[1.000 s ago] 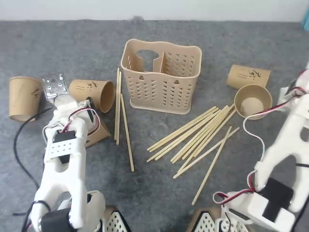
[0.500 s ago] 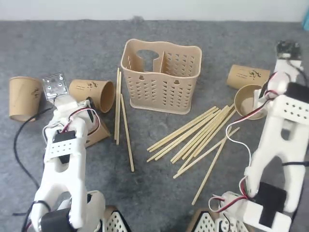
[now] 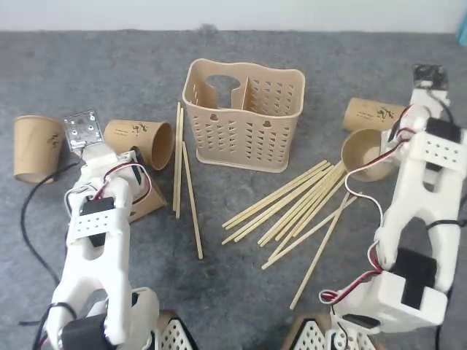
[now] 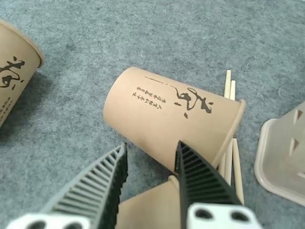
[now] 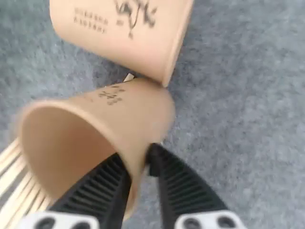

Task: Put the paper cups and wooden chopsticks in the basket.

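Right claw (image 5: 138,164): pressed together on the wall of the open-mouthed cup (image 3: 363,153). It looks like one jaw is inside the mouth and one outside, pinching right at the rim.

What changed: a second ago this arm was hanging out past the basket's (image 3: 241,142) right side, already close to the cup. Since then it's swung in over the cup and clamped on, and the cup has tipped and scooted a touch toward the basket.

What that means: I'd say the grab on cup number one is done. Nothing's in the basket that I can see, so the whole job is still ahead — lift, carry, drop.

Cup vs claw: it's in the claw, still down at table level, well apart from the basket on its right side.

Neighbour cup (image 3: 376,114): lying on its side just behind the held one, also right of the basket, close enough that I'd watch it on the lift.

Big chopstick pile (image 3: 299,204): fanned out in front of the basket's right half, far ends running up next to the held cup.

Left claw (image 4: 151,147): jaws spread, holding nothing, hasn't budged — parked over the sideways cup (image 4: 171,114) left of the basket.

Loose chopsticks (image 3: 182,175): between that cup and the basket's left wall.

Far cup (image 3: 36,146): further out left of the basket.
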`<move>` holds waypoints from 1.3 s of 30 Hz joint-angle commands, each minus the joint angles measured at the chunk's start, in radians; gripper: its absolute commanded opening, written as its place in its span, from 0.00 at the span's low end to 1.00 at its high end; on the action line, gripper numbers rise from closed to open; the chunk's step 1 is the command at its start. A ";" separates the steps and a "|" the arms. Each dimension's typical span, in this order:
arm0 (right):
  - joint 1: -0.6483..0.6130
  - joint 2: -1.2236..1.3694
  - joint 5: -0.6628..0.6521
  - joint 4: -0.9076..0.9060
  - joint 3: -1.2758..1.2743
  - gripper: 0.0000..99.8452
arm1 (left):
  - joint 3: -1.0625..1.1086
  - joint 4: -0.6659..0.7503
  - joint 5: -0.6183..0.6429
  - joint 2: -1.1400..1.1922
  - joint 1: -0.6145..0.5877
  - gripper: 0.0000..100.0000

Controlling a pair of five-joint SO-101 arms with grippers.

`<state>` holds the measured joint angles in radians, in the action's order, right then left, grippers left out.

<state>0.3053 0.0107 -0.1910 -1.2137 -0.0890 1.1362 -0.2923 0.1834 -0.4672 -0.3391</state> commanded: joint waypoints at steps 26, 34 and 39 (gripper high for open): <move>-0.530 -0.044 0.361 -0.579 1.089 0.01 | -0.038 -0.006 -0.011 -0.021 0.002 0.15; -0.564 0.070 0.305 -0.568 1.031 0.01 | -0.038 -0.006 -0.011 -0.021 0.002 0.15; -0.552 0.147 0.305 -0.584 1.028 0.01 | -0.038 -0.006 -0.011 -0.021 0.002 0.15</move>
<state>-0.2516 0.1504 0.1343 -1.7568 0.9360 1.1362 -0.2923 0.1834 -0.4672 -0.3391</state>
